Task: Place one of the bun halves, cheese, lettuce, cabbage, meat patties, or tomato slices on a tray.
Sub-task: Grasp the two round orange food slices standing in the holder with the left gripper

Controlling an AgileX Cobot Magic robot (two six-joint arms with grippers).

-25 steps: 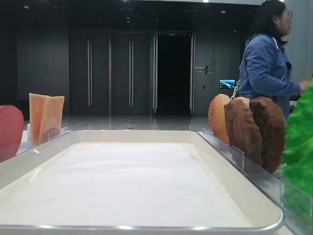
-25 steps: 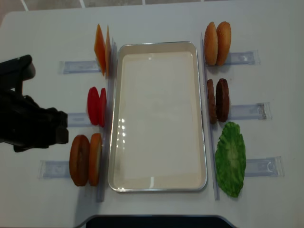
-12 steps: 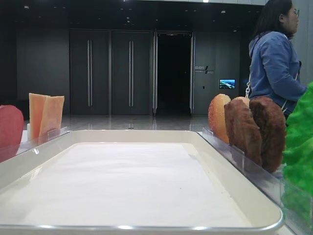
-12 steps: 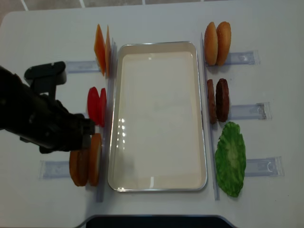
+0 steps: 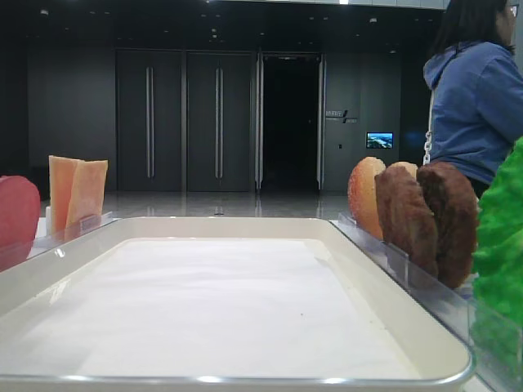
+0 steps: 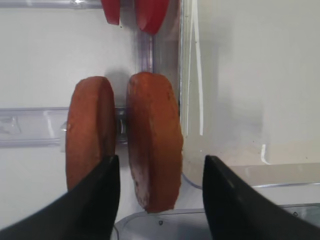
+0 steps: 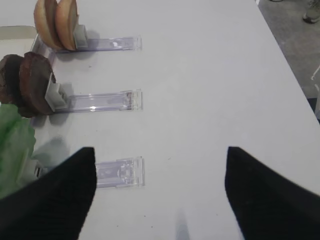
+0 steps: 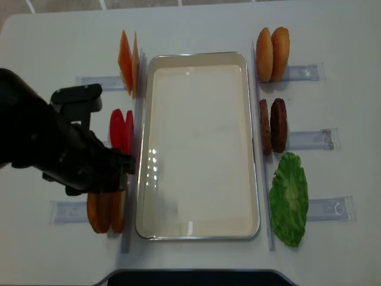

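Observation:
My left gripper (image 6: 160, 200) is open, its two black fingers straddling the inner one of two bun halves (image 6: 152, 150) that stand on edge in a clear holder beside the tray (image 6: 240, 75). No contact shows. From above, the left gripper (image 8: 110, 179) covers the tops of those bun halves (image 8: 106, 213). The cream tray (image 8: 202, 149) holds only white paper. My right gripper (image 7: 160, 200) is open over bare table, right of the lettuce (image 7: 12, 145) and meat patties (image 7: 30, 82).
Cheese (image 8: 128, 62) and tomato slices (image 8: 121, 132) stand left of the tray. Another bun pair (image 8: 272, 53), meat patties (image 8: 274, 126) and lettuce (image 8: 290, 199) line its right side. Clear holders (image 7: 119, 172) lie on the table. A person (image 5: 478, 106) stands behind.
My left arm has moved right, from the table's left edge to over the near-left bun halves. The person in the background has shifted right. The right gripper's earlier place is not shown.

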